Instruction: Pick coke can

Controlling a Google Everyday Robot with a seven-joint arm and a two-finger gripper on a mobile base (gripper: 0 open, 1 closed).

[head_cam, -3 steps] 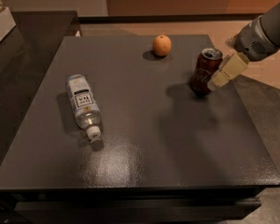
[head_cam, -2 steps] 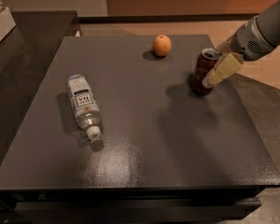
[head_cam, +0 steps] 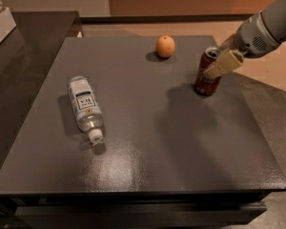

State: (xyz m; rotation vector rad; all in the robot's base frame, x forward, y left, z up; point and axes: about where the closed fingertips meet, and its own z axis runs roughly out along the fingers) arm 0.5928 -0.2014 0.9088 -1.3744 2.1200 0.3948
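Note:
The coke can (head_cam: 206,82) is dark red with a silver top. It stands upright on the dark grey table (head_cam: 148,142), near the right edge towards the back. My gripper (head_cam: 215,67) comes in from the upper right on a grey arm (head_cam: 267,30). Its cream-coloured end lies across the upper right part of the can. The can rests on the table.
An orange (head_cam: 165,46) sits on the table behind and left of the can. A clear plastic water bottle (head_cam: 85,107) with a white label lies on its side at the left. A dark counter (head_cam: 19,56) adjoins the table's left side.
The gripper has moved left onto the can, and now overlaps its upper part. The can has shifted slightly; the orange and bottle have not moved.

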